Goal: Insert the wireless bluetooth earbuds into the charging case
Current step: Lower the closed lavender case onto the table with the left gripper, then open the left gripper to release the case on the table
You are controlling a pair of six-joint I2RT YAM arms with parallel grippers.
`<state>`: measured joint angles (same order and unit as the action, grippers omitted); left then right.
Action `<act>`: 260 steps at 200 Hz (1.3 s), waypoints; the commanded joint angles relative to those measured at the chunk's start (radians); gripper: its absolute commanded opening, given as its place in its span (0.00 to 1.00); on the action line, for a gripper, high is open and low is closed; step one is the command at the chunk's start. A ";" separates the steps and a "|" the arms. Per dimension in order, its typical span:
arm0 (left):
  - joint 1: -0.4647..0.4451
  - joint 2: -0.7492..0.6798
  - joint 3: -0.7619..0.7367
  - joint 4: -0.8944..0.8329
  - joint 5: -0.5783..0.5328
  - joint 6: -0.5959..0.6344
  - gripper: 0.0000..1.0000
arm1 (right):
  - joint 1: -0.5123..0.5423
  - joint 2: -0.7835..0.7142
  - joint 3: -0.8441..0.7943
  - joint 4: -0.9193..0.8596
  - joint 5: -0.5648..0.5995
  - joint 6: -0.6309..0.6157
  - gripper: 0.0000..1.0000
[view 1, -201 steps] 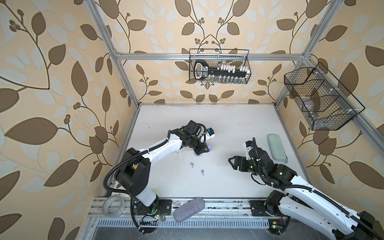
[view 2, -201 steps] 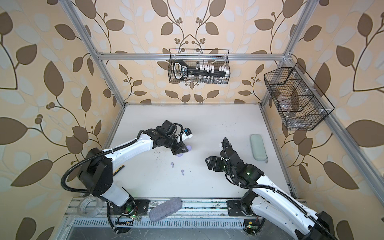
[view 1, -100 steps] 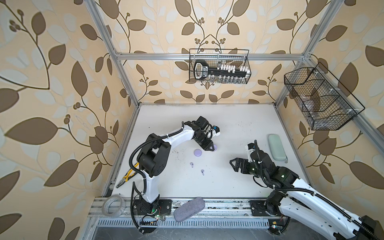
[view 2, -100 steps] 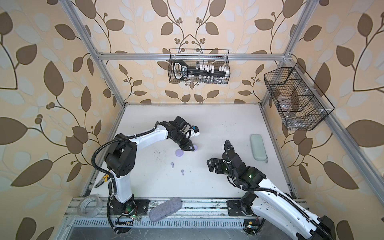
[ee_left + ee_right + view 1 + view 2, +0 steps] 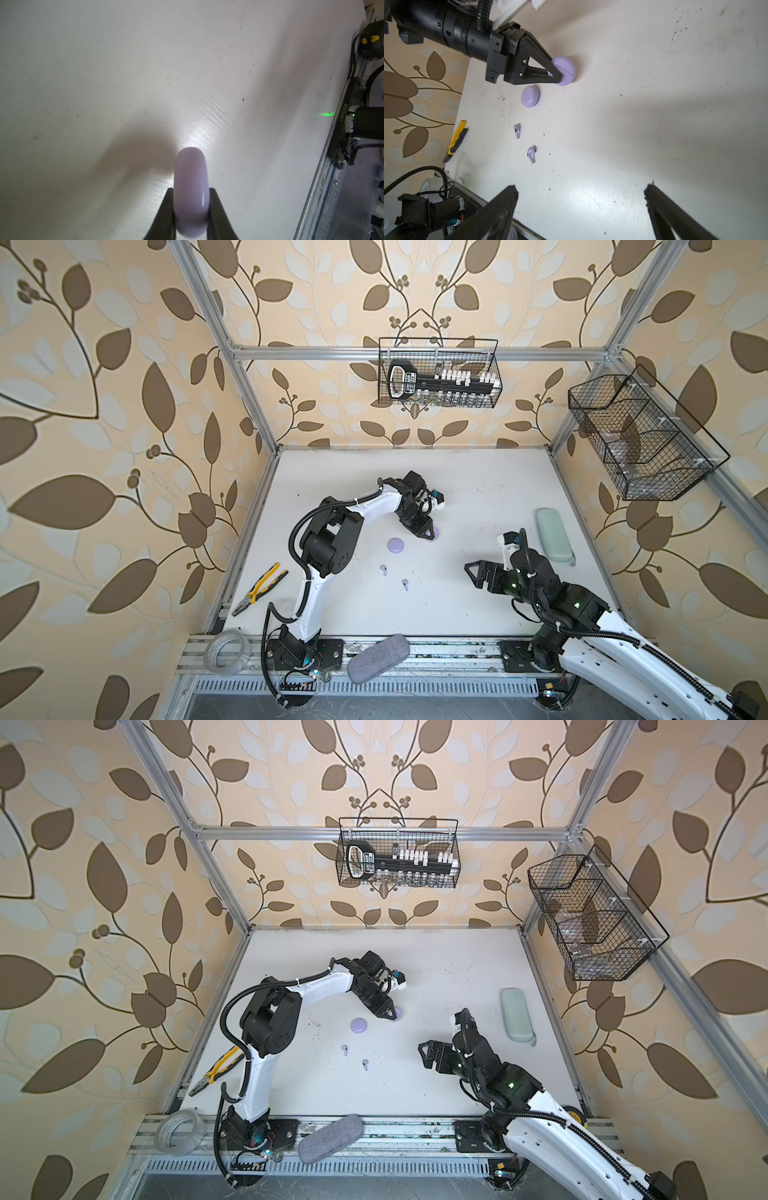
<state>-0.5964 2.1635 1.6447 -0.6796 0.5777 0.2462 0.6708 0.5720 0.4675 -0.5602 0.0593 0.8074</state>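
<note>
My left gripper (image 5: 430,533) is shut on a round lavender charging case (image 5: 191,182), held on edge low over the white table (image 5: 478,497); the case's seam shows in the right wrist view (image 5: 566,69). A second lavender case (image 5: 395,545) lies flat just left of it. Two tiny lavender earbuds (image 5: 384,569) (image 5: 405,584) lie loose nearer the front, also seen in the right wrist view (image 5: 517,131) (image 5: 531,154). My right gripper (image 5: 473,576) stands open and empty to the right of them, its jaws wide apart (image 5: 581,189).
Yellow-handled pliers (image 5: 259,589) lie at the table's left edge. A tape roll (image 5: 227,651) and a grey pouch (image 5: 378,657) sit on the front rail. A pale green case (image 5: 555,535) lies at the right. Wire baskets (image 5: 438,373) (image 5: 644,439) hang on the walls.
My left gripper has shifted right with the case, uncovering the flat case, and its arm's elbow has swung in over the table. My right gripper has drawn back a little toward the front.
</note>
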 commanded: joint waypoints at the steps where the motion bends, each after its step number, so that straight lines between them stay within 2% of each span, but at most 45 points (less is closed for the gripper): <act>1: -0.002 0.021 0.071 -0.027 0.048 -0.017 0.20 | -0.004 -0.024 -0.026 -0.045 -0.012 0.033 0.97; 46: -0.002 0.061 0.107 -0.035 0.044 -0.027 0.27 | -0.002 -0.073 -0.047 -0.072 -0.014 0.042 0.97; 99: -0.002 0.097 0.142 -0.043 0.039 -0.040 0.33 | 0.000 -0.063 -0.051 -0.056 -0.026 0.044 0.96; 169: 0.000 0.084 0.118 -0.051 0.016 -0.030 0.33 | 0.001 -0.051 -0.050 -0.043 -0.027 0.044 0.96; 195: 0.001 0.074 0.103 -0.044 0.011 -0.030 0.38 | 0.001 -0.040 -0.045 -0.033 -0.029 0.042 0.96; 260: 0.009 0.063 0.079 -0.037 -0.006 -0.030 0.39 | 0.007 -0.011 -0.024 -0.026 -0.027 0.038 0.96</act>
<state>-0.5945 2.2642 1.7443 -0.7071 0.5907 0.2054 0.6731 0.5526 0.4313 -0.5941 0.0406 0.8379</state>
